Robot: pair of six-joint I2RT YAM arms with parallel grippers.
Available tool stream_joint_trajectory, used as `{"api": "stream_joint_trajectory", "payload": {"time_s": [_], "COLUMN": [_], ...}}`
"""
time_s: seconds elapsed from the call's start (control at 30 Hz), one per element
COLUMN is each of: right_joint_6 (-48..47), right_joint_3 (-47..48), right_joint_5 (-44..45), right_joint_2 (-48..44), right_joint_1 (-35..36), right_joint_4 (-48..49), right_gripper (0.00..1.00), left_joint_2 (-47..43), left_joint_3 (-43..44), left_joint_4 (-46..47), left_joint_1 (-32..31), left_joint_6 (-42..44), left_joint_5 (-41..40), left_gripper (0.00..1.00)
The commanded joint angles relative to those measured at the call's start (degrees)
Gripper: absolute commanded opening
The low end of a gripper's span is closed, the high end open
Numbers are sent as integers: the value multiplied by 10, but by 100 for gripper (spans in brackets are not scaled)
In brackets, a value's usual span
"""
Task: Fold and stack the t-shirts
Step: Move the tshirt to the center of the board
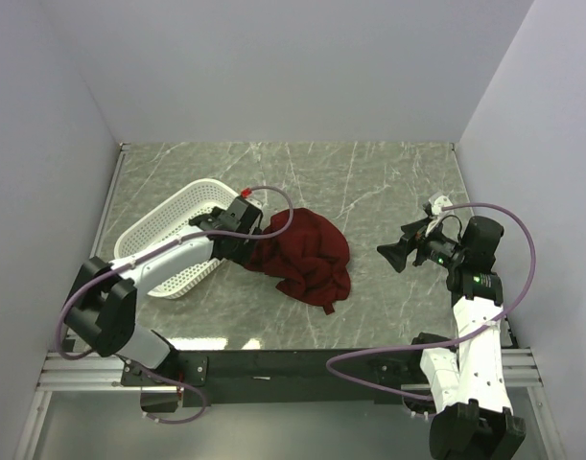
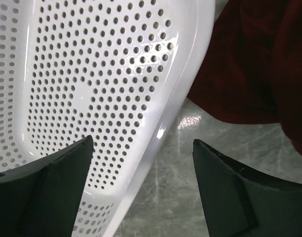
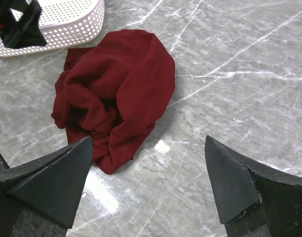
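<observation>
A dark red t-shirt [image 1: 310,257] lies crumpled in a heap on the grey marble table, just right of the white basket [image 1: 168,240]. It also shows in the right wrist view [image 3: 116,94] and at the upper right of the left wrist view [image 2: 254,64]. My left gripper [image 1: 243,245] is open and empty, low over the basket's near rim [image 2: 155,143] at the shirt's left edge. My right gripper [image 1: 392,256] is open and empty, held above the table to the right of the shirt, clear of it.
The white perforated basket [image 3: 66,22] sits upright at the left of the table. Bare marble [image 1: 369,182] lies behind and right of the shirt. White walls close in the back and both sides.
</observation>
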Motion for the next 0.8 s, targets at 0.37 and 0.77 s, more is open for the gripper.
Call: {"api": "stream_joint_trajectory", "payload": {"time_s": [0.37,0.77], "right_joint_6": [5,3], "right_joint_3": [23,25], "right_joint_5": [-18,-24], "right_joint_2": [-10,-18], "right_joint_1": [-7,-7], "right_joint_4": [6,4], "right_gripper": [100,100], "left_joint_2": [2,63], "left_joint_3": [-38,34], "left_joint_4": [55,89], "left_joint_1": [18,166], "left_joint_6": [47,28], "left_joint_5": [28,-25], "left_gripper": [78,1]}}
